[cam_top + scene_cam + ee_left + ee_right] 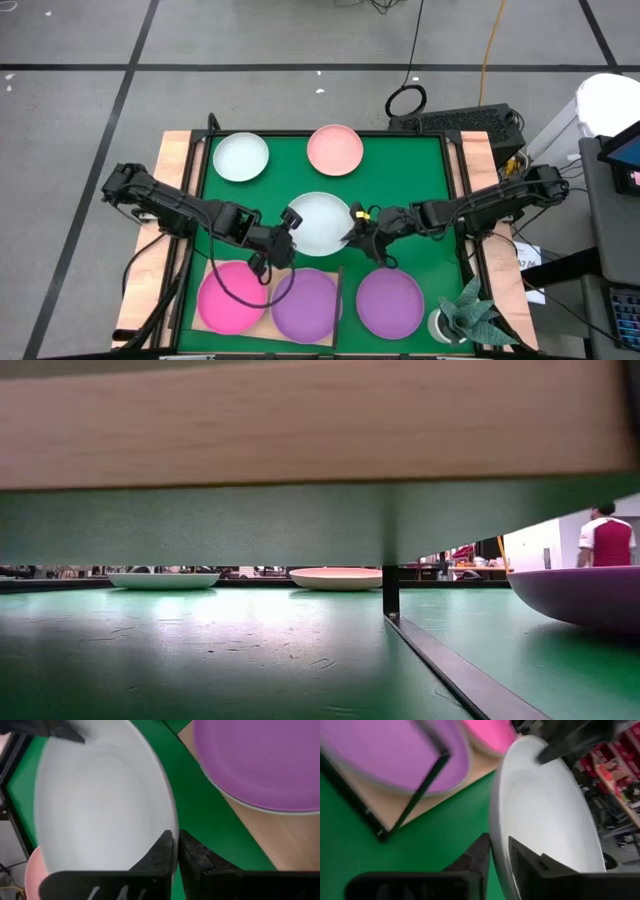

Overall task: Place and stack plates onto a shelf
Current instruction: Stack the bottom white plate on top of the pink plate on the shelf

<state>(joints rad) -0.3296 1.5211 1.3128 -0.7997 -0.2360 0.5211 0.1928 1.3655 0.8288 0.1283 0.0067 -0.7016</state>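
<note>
- White plate (320,222), held up off the green mat (400,180), sits between the two grippers: the left gripper (287,222) is clamped on one edge, the right gripper (357,228) is opening around the opposite edge.
- In the left wrist view its fingers (162,851) pinch the rim of the white plate (100,805); in the right wrist view the fingers (480,851) are parting around the rim.
- Just past both grippers lies the light-wood shelf (268,318), bearing a magenta plate (231,296) and a purple plate (306,304) side by side.
- Another purple plate (390,302) rests on the mat beside the right gripper.
- Beyond the held plate, a pale mint plate (241,157) and a salmon plate (335,150) lie well apart from both grippers.
</note>
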